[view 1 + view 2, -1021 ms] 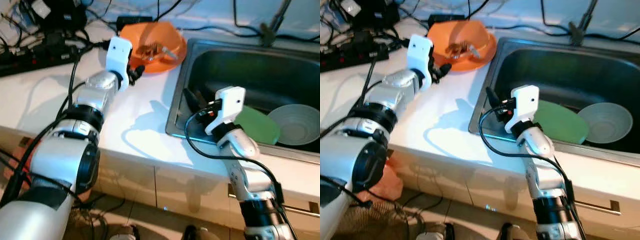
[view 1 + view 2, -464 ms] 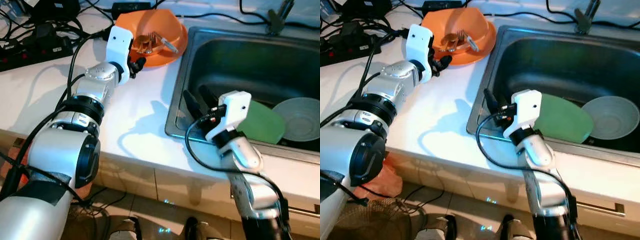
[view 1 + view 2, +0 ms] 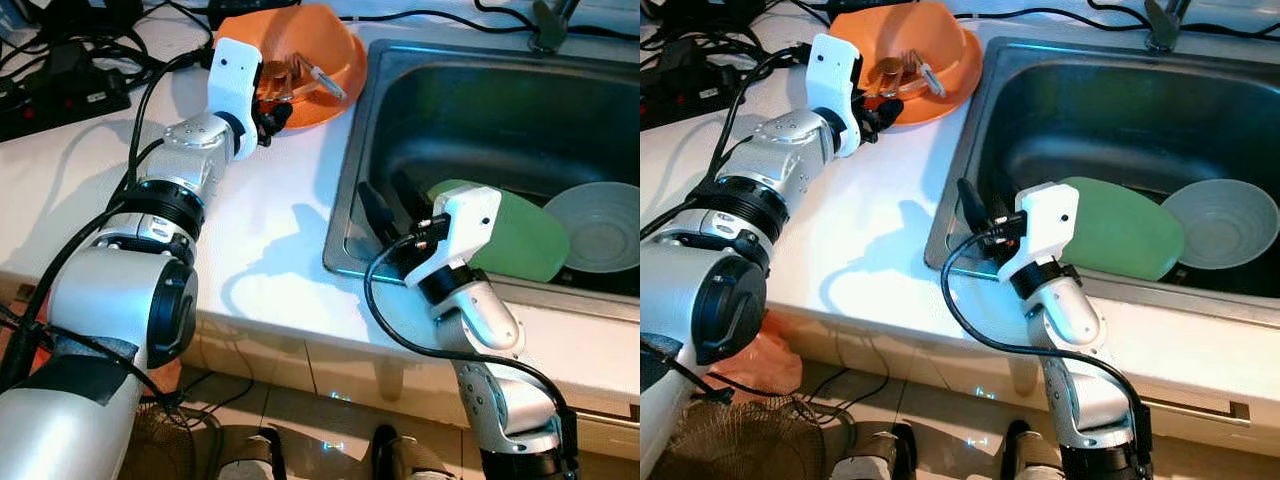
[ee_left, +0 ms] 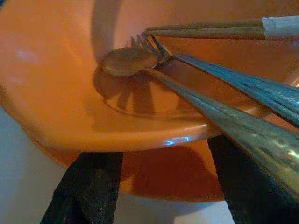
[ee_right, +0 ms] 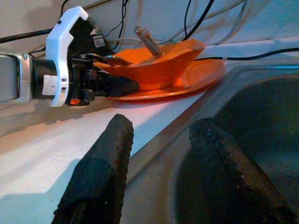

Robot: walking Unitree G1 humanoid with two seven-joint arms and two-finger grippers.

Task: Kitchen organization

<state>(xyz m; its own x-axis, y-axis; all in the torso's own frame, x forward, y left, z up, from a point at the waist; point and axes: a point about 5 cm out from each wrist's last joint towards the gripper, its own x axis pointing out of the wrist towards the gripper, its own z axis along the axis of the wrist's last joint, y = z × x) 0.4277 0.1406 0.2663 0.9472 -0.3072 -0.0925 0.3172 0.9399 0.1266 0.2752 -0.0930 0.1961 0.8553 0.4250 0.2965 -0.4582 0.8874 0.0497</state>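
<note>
Left pincer (image 3: 274, 112) sits at the near rim of the orange bowl (image 3: 330, 45), its two black fingers (image 4: 88, 186) spread apart outside the bowl under the rim, with nothing clamped. Inside the bowl lie a spoon (image 4: 128, 61), a fork (image 4: 154, 46) and a pair of wooden chopsticks (image 4: 210, 30), their handles leaning out over the rim toward the wrist. The bowl stands on the white table (image 3: 270, 220), just beside the sink (image 3: 470, 110) on the side away from the faucet base, with black cables (image 3: 60, 75) well beyond it. The step in hand looks like taking hold of the bowl by its rim. To do that well, the fingers should be set one inside and one outside the wall, clear of the cutlery handles, before closing. A shallow pinch on a slanting wall could slip, and a tilted lift could spill the cutlery. Right pincer (image 3: 975, 215) hovers over the sink edge nearest the bowl, fingers (image 5: 107, 158) parted and empty; a green plate (image 3: 1120, 230) and a pale bowl (image 3: 1230, 225) lie in the basin farther from the orange bowl.
</note>
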